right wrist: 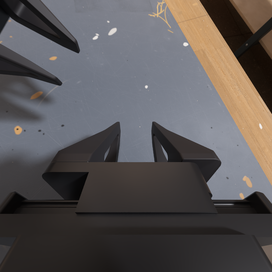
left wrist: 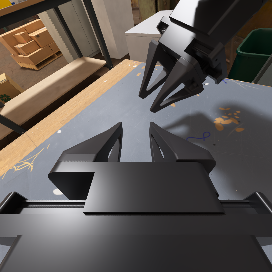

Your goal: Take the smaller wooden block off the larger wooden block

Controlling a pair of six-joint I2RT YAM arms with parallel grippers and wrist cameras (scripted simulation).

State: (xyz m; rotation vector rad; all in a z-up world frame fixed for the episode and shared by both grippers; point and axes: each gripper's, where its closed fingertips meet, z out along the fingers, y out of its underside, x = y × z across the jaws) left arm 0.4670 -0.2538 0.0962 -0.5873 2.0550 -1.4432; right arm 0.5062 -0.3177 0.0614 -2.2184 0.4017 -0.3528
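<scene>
Wooden blocks, the smaller and the larger alike, show in neither wrist view, so you cannot tell from these pictures where they sit or how they look.

What you do see is the grey, scratched table top point(left wrist: 111, 111), flecked with white and orange paint, with a bare wood strip along its edge point(right wrist: 220, 76).

Your left gripper point(left wrist: 135, 122) hangs above that grey surface with its fingers apart and nothing between them. Your right gripper point(right wrist: 135, 122) likewise has its fingers spread with only bare table showing in the gap. In the left wrist view, the right gripper point(left wrist: 147, 104) points down toward the table just ahead of the left one, close to it but not touching.

As for containers, a dark green bin point(left wrist: 253, 54) stands beyond the far table edge; you cannot see its contents. Brown cardboard boxes point(left wrist: 30, 42) sit stacked and shut on a pallet on the floor. A white cabinet point(left wrist: 141, 39) stands behind the table.
</scene>
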